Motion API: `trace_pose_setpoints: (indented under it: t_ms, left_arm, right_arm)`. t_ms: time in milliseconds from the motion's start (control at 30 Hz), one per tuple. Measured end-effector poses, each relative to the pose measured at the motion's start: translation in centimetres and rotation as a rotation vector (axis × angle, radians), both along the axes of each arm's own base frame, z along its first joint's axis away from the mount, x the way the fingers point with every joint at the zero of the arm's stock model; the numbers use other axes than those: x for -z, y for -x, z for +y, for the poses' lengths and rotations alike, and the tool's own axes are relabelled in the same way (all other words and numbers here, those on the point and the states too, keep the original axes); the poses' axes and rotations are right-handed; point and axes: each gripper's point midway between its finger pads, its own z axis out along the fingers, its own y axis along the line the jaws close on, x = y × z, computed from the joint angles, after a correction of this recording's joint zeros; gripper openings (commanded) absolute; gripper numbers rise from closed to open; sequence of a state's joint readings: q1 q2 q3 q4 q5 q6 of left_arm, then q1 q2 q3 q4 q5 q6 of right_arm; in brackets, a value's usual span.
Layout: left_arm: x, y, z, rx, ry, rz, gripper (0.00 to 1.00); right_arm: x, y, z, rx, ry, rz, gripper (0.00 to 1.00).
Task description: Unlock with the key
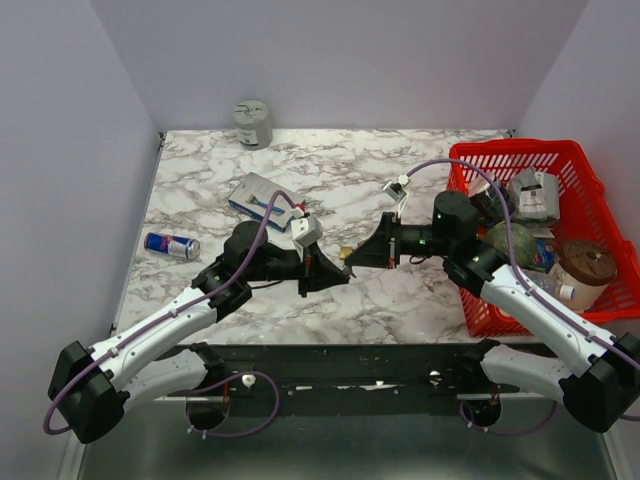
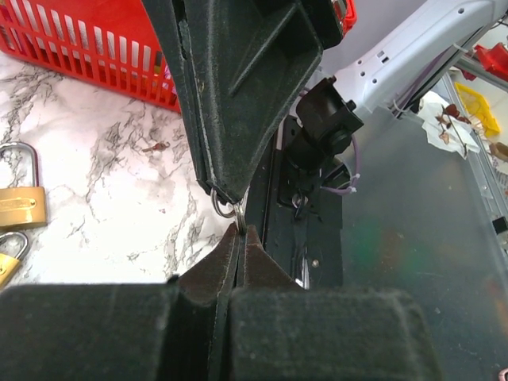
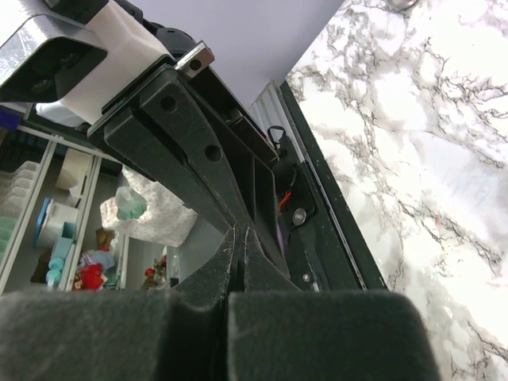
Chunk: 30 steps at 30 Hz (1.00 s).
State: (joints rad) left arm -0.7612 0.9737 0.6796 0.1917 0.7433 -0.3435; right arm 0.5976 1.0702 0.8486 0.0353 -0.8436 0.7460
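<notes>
At mid-table, over the veined marble top [image 1: 420, 300], both grippers meet tip to tip. The right gripper [image 3: 240, 238] is clenched on a key ring [image 2: 226, 209]. The left gripper [image 2: 239, 238] is clenched too, its tips touching that ring; the key itself is hidden. Two brass padlocks [image 2: 20, 202] lie nearby. A red basket [image 1: 585, 165] sits right, a can [image 1: 171, 245] left, a grey canister [image 1: 253, 123] far, under lilac walls [image 1: 340, 60].

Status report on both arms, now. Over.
Both shut: left gripper and right gripper, tip to tip. Silver key ring at right tip, key itself hidden. Two brass padlocks lie untouched on marble table. No obstruction seen.
</notes>
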Motion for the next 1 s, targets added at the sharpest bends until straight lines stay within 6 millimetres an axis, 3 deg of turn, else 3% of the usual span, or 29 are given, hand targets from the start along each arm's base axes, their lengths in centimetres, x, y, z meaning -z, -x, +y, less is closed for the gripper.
trace_pose_setpoints:
  t_ms: [167, 300, 333, 433, 500, 633, 800, 1000]
  left_arm:
    - [0.6, 0.1, 0.1, 0.003, -0.02, -0.004, 0.0]
    - [1.4, 0.5, 0.3, 0.02, -0.048, 0.005, 0.0]
    - [1.4, 0.8, 0.3, 0.031, -0.05, 0.008, 0.0]
    - [1.7, 1.6, 0.3, 0.063, -0.058, 0.017, 0.0]
    - [2.0, 1.9, 0.4, 0.077, -0.066, 0.027, 0.0]
    - [3.1, 2.6, 0.6, 0.096, -0.091, 0.064, 0.0]
    - [3.9, 3.3, 0.7, 0.126, -0.108, 0.093, 0.0]
    - [4.2, 3.8, 0.6, 0.156, -0.114, 0.109, 0.0]
  right_arm:
    - [0.8, 0.0, -0.2, 0.01, 0.032, -0.007, 0.06]
    - [1.8, 0.0, -0.8, 0.025, 0.09, -0.037, 0.28]
    - [2.0, -0.2, -1.0, 0.037, 0.11, -0.051, 0.39]
    - [2.4, -0.5, -1.6, 0.05, 0.166, -0.101, 0.55]
    - [2.5, -0.4, -2.0, 0.046, 0.196, -0.139, 0.59]
    - [3.1, 0.5, -2.2, 0.009, 0.235, -0.197, 0.6]
    - [4.1, 2.6, -1.0, -0.083, 0.27, -0.247, 0.58]
    - [5.0, 2.7, -0.1, -0.119, 0.301, -0.265, 0.51]
